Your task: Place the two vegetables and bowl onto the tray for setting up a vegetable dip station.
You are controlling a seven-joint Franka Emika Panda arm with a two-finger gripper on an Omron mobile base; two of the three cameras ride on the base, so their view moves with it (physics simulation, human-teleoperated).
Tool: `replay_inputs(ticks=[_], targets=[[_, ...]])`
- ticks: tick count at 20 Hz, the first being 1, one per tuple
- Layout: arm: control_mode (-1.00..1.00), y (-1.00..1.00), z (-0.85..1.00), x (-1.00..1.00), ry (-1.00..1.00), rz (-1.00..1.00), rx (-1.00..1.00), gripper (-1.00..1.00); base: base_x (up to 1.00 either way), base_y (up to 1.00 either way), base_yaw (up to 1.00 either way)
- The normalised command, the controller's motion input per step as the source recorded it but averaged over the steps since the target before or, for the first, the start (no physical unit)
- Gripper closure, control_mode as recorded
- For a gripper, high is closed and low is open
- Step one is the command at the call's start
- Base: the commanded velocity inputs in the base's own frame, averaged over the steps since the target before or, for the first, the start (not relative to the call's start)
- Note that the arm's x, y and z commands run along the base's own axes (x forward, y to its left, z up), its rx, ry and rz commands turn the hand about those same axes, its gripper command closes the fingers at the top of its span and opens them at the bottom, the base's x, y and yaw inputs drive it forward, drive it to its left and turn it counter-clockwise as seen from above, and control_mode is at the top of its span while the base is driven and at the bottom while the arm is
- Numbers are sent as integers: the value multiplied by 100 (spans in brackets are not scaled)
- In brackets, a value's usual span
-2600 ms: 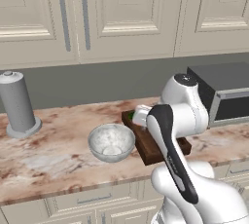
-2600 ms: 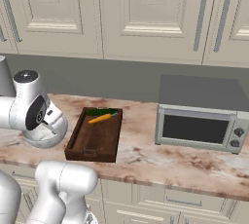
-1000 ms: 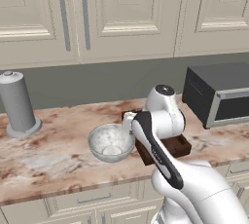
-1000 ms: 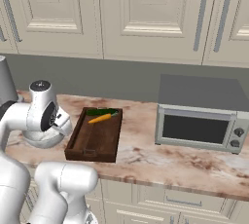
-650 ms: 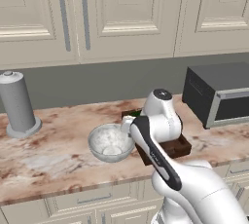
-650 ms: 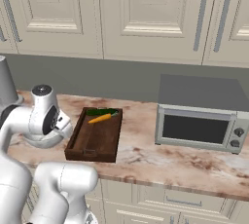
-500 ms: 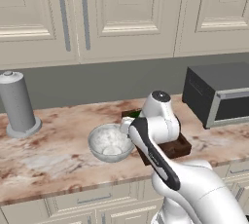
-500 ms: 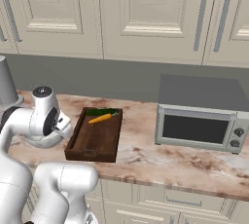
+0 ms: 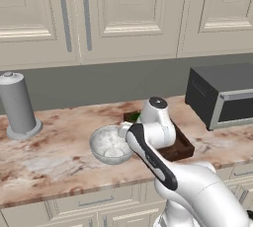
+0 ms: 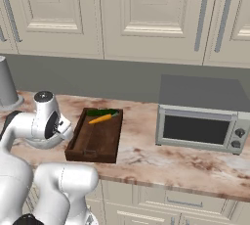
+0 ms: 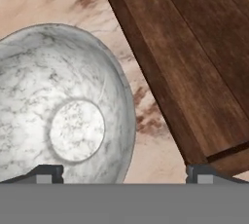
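The marbled whitish-grey bowl [image 11: 63, 116] stands on the counter just left of the dark wooden tray [image 11: 194, 72]. My gripper [image 11: 125, 173] hovers low over the bowl's right rim, open, one fingertip [image 11: 46, 172] over the bowl's inside and the other over the tray's near corner. Nothing is between the fingers. The orange carrot [image 10: 101, 119] and the dark-green vegetable [image 10: 103, 112] lie at the tray's [image 10: 95, 141] far end. In the left base view the arm covers part of the tray [image 9: 182, 147]; the bowl [image 9: 108, 144] sits beside it.
A grey toaster oven [image 10: 200, 121] stands on the counter right of the tray. A tall grey canister [image 9: 19, 105] is at the back left. Wall cabinets hang above. The counter's front edge runs close in front of the bowl and tray.
The hand has come down and shifted slightly left, from above the tray's edge to just over the bowl's rim. The jaws stayed open. Bowl, tray and vegetables have not moved.
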Motion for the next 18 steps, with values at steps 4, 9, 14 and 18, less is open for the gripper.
replay_inputs(ticks=[4, 9, 14, 18], targets=[[-100, 6, -17, 16, 0, 0, 0, -100, 0, 0, 0], [-100, 2, -12, 10, 0, 0, 0, -100, 0, 0, 0], [-100, 0, -16, 2, 0, 0, 0, -100, 0, 0, 0], [-100, 0, -14, 1, 0, 0, 0, -100, 0, 0, 0]])
